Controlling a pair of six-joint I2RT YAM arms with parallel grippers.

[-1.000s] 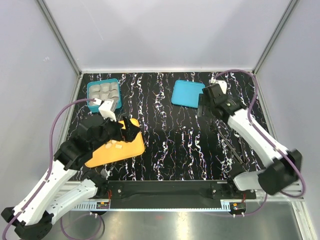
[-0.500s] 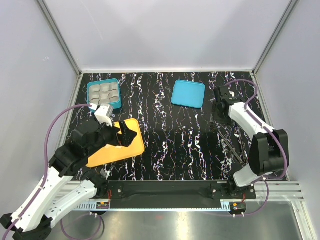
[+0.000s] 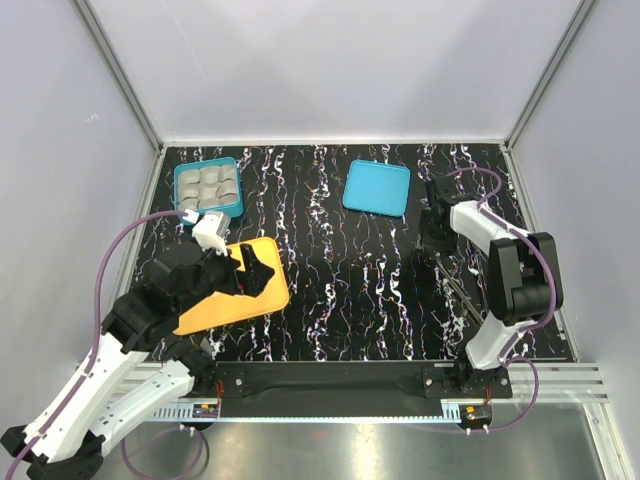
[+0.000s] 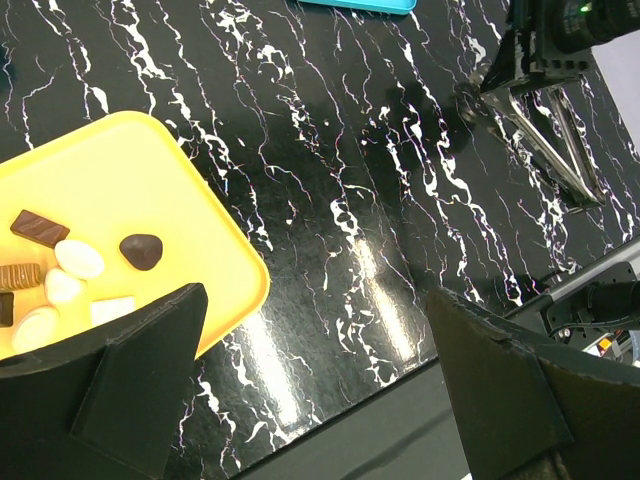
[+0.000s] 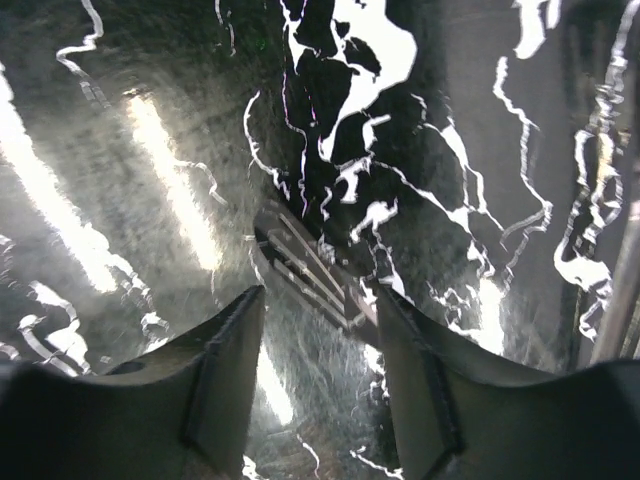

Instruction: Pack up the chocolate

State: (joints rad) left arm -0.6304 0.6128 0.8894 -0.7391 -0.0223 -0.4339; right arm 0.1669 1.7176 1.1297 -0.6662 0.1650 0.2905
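top view, from the left: the box [image 3: 208, 187] looks empty. the left hand [image 3: 252, 270] has stayed wide open, holding nothing, over the tray [image 3: 235, 308], where the chocolate [image 4: 75, 262] lies in a little heap. the lid [image 3: 376, 187] lies apart. the right hand [image 3: 430, 240] has left the lid and dropped to the bench [image 3: 340, 290], half shut around the tongs [image 4: 545, 135] tip, not squeezing yet. i think it wants the tongs to lift pieces.

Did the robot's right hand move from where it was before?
Yes. The right gripper has moved away from the teal lid, going right and closer to the arms' bases. It is now down at the metal tongs.
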